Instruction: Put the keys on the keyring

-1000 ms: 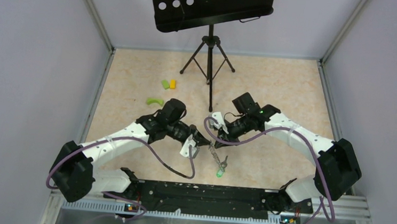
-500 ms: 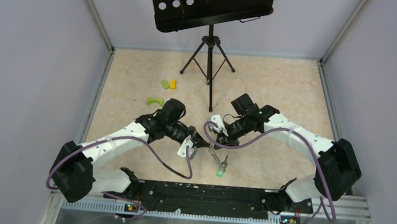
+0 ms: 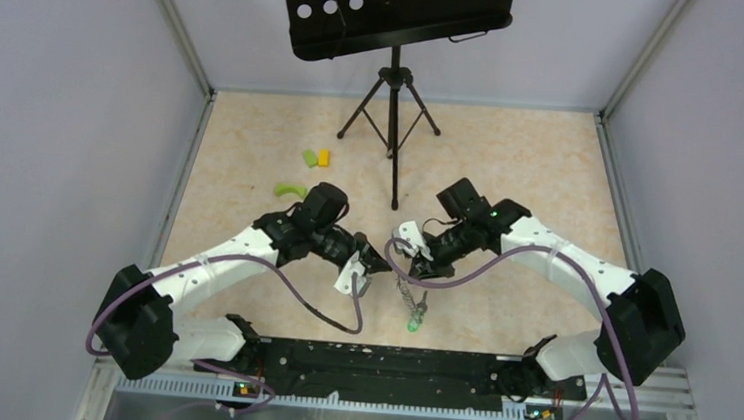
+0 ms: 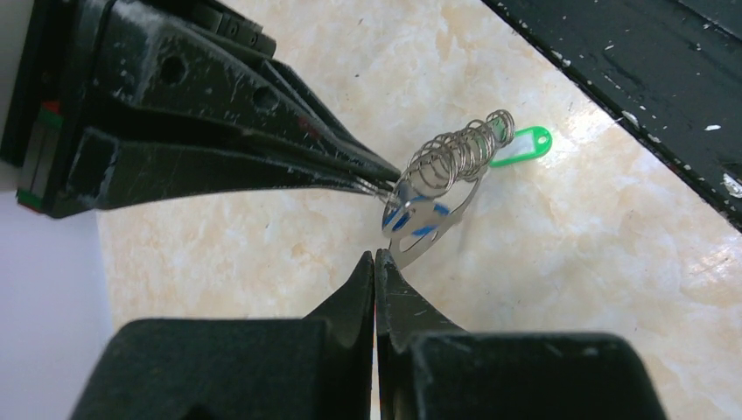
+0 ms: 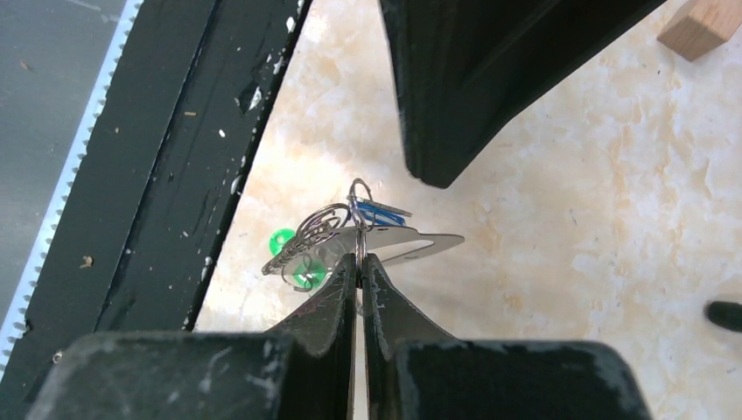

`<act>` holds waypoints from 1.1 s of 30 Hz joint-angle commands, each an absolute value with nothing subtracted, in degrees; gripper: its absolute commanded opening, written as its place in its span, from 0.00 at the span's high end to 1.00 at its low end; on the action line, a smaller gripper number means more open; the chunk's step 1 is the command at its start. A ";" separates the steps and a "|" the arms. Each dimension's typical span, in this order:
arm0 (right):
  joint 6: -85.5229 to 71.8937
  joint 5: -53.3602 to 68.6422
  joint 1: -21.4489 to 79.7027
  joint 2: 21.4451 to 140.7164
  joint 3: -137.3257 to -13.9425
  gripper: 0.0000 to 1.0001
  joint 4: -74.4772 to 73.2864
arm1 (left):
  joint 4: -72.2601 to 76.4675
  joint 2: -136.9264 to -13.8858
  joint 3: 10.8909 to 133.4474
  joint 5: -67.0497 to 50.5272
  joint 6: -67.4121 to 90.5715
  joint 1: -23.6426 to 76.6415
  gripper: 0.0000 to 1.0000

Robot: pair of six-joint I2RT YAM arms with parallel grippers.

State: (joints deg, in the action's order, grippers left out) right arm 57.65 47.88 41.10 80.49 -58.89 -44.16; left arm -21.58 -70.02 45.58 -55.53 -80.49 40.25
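Legible text, labels, brands, numbers, signs: none found in any view.
- Green key tag [image 4: 522, 144]: face plain, no writing readable.
- Blue key tag [image 5: 381, 213]: seen edge-on, too small to read.
- Black perforated stand panel [image 3: 394, 11], far edge of the surface: round holes only, no lettering readable.

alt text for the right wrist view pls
The right gripper, jaws shut, pinches a thin wire loop of the keyring, bunched with a silver key with a blue tag, a coiled chain and a green tag. The left gripper shows just above them.
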 commanded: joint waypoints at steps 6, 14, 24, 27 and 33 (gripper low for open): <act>56.79 42.70 41.48 76.58 -54.97 1.00 -47.48 | -22.06 -69.72 49.16 -56.69 -79.55 38.51 1.00; 53.98 43.98 41.40 75.88 -55.12 1.00 -44.69 | -18.38 -68.89 45.96 -59.74 -73.67 38.48 0.96; 51.02 44.69 40.74 76.48 -55.70 1.00 -42.16 | -12.24 -69.55 42.80 -63.82 -64.24 39.20 0.51; 50.03 44.63 40.54 76.79 -55.94 1.00 -41.31 | -7.85 -69.98 41.74 -63.06 -56.94 40.05 0.50; 47.64 43.95 40.35 76.77 -55.96 1.00 -39.20 | -3.77 -71.72 41.70 -59.63 -48.52 41.95 0.56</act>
